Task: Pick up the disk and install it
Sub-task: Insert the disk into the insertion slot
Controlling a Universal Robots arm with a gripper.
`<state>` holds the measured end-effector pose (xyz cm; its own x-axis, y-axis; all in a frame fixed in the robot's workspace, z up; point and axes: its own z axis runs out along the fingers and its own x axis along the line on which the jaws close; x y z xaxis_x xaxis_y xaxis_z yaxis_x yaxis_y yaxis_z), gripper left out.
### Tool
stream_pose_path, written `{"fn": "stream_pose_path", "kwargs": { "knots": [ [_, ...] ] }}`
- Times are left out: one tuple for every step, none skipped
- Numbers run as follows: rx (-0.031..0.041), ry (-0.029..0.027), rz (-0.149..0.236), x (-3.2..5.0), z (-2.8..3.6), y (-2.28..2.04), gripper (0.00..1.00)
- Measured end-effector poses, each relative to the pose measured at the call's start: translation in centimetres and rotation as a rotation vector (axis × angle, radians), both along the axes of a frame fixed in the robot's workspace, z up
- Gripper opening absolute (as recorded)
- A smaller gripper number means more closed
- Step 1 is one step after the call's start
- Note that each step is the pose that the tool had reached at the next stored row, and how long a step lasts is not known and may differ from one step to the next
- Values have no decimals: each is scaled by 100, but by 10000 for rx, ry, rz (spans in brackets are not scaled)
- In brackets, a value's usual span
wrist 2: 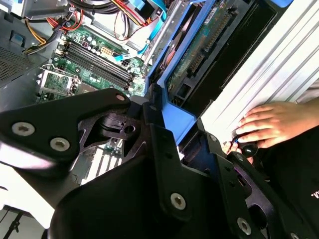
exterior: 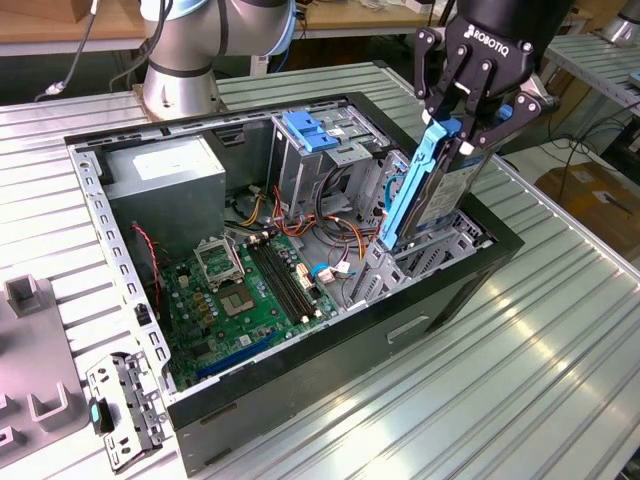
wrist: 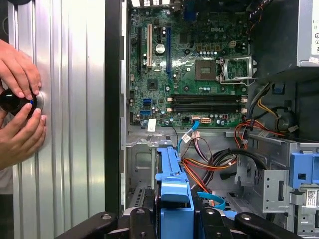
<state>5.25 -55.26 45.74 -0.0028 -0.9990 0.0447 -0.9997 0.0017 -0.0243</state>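
The disk (exterior: 432,190), a flat silver slab edged in glossy blue plastic, stands steeply tilted, its lower end inside the open black metal case (exterior: 330,350) at the exterior view's right end, beside the green motherboard (exterior: 240,290); the black gripper (exterior: 455,135) reaches down from above and clamps the disk's upper end; the bench (exterior: 500,380) is ribbed aluminium; in the first wrist view a person's hands (wrist: 20,104) cup a black knob (wrist: 12,101).

The exterior view looks down slantwise from some way off on the open black metal computer case (exterior: 420,312) on the ribbed aluminium bench (exterior: 545,350). Both wrist views peer close past my tool (wrist 2: 168,113) (wrist: 175,219) into it, sharing the green motherboard (wrist 2: 89,67) (wrist: 189,74).
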Motion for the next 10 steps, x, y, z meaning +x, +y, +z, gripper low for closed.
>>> {"fn": "stream_pose_path", "kwargs": {
  "knots": [
    [-1, 0, 0, 1, -8, 5, 37],
    [0, 0, 1, 1, -15, 16, 37],
    [-2, 0, 1, 1, -19, 20, 37],
    [-2, 0, 0, 0, -22, 25, 37],
    [0, -1, 1, 0, -31, 28, 37],
    [-2, 0, 0, 0, -39, 29, 37],
    [-2, 0, 0, 0, -45, 29, 37],
    [-2, 0, 0, 0, -51, 29, 37],
    [-5, 0, 0, 0, -58, 29, 37],
    [-6, 1, -1, 0, -64, 29, 37]
  ]
}}
